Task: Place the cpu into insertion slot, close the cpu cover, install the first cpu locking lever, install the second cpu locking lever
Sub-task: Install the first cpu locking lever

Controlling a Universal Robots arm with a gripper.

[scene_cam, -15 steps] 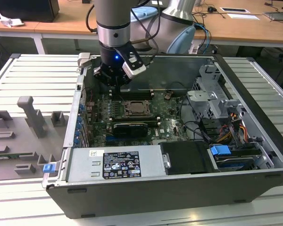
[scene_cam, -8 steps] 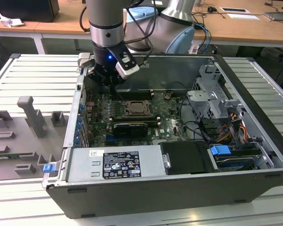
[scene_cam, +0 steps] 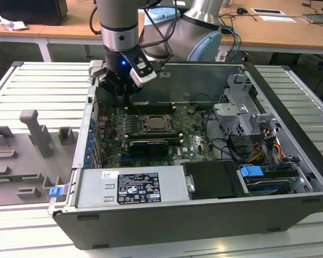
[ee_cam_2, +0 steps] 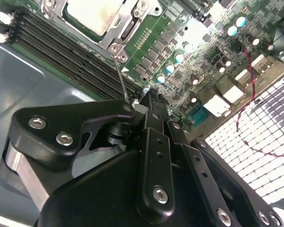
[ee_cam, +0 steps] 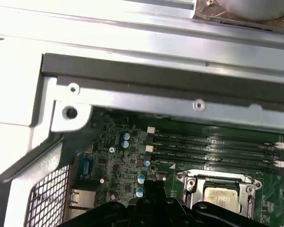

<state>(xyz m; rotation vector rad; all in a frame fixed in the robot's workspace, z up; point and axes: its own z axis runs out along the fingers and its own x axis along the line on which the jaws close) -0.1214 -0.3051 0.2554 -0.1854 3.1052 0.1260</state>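
Observation:
The cpu (scene_cam: 156, 124) (ee_cam_2: 91, 13) (ee_cam: 220, 196) lies pale and flat in the insertion slot (scene_cam: 144, 130) on the green board. The silvery cpu cover (ee_cam_2: 128, 29) (ee_cam: 248, 191) is down around it, its cut-out showing the chip's face. A thin locking lever (ee_cam_2: 120, 73) rises from the socket's corner up to my gripper (ee_cam_2: 150, 98). Its end meets the black fingers (ee_cam_2: 154, 118), which are shut together. In the exterior view my gripper (scene_cam: 123, 94) hangs inside the case, just beyond the socket's corner on that view's left. The black gripper (ee_cam: 156, 188) sits beside the socket.
Long memory slots (ee_cam_2: 61, 54) (ee_cam: 213, 146) run beside the socket. A black expansion card (scene_cam: 148, 146), a power supply (scene_cam: 132, 185) and a drive cage (scene_cam: 242, 110) stand in the case. A perforated back wall (ee_cam_2: 255, 132) is close by. Grey fixtures (scene_cam: 35, 134) stand outside.

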